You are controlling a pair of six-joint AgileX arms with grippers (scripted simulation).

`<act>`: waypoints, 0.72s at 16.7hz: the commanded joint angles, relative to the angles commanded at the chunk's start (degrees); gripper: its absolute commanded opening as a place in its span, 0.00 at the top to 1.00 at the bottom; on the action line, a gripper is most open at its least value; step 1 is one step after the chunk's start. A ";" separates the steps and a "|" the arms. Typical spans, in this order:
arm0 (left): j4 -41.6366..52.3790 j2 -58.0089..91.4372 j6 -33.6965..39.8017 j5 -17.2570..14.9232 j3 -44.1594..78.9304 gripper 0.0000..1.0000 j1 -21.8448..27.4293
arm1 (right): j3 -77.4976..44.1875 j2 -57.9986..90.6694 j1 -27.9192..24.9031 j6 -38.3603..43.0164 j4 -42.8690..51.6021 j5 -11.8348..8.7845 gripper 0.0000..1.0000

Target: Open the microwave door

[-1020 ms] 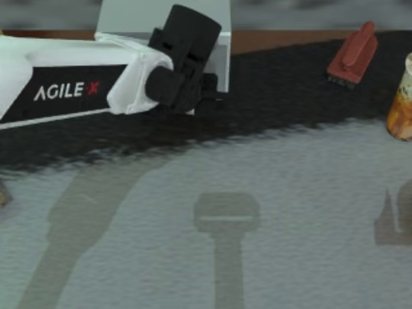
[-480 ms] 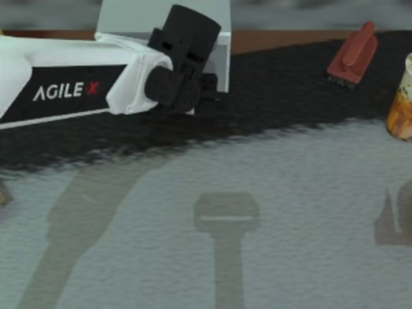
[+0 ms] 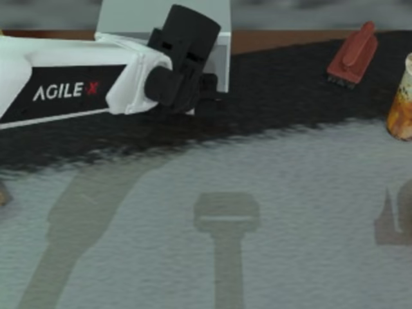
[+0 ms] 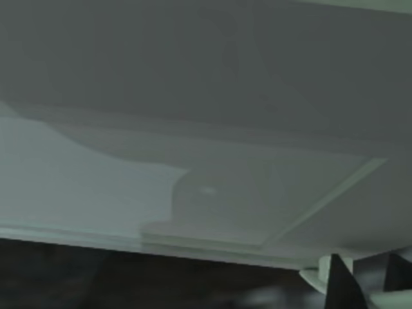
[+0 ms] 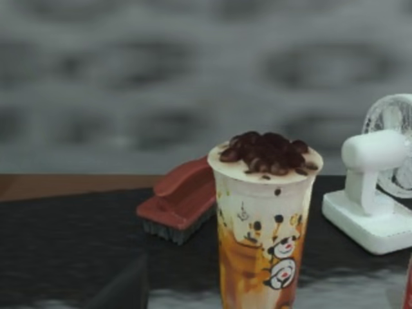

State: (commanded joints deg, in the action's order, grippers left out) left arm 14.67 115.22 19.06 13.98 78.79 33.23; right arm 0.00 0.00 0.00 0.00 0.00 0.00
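My left claw (image 3: 209, 87) is at the front of the microwave (image 3: 129, 16), at the worktop's (image 3: 290, 206) far edge, left of centre; I cannot tell its state.

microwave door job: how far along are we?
Done: the left gripper has reached the front of the microwave. In hand: contact at the microwave door; its grip is hidden. Left: no open gap shows, so the swing remains. Right arm is out of the top view.

Centre and lower frame of table (image 3: 270, 225): unobstructed. Upper left: left arm (image 3: 71, 84) against microwave (image 3: 161, 19). Upper right: brush (image 3: 353, 55), drink cup (image 3: 402, 96).
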 joint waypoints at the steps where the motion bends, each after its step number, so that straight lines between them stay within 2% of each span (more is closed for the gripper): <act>1: 0.00 0.00 0.00 0.00 0.00 1.00 0.00 | 0.00 0.00 0.00 0.00 0.00 0.00 0.00; 5: 0.00 0.00 0.00 0.00 0.00 1.00 0.00 | 0.00 0.00 0.00 0.00 0.00 0.00 0.00; 12: -1.61 -1.92 -2.46 -2.10 -2.50 1.00 -0.47 | 0.00 0.00 0.00 0.00 0.00 0.00 0.00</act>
State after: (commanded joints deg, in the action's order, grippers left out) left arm 13.06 113.30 16.60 11.88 76.29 32.76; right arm 0.00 0.00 0.00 0.00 0.00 0.00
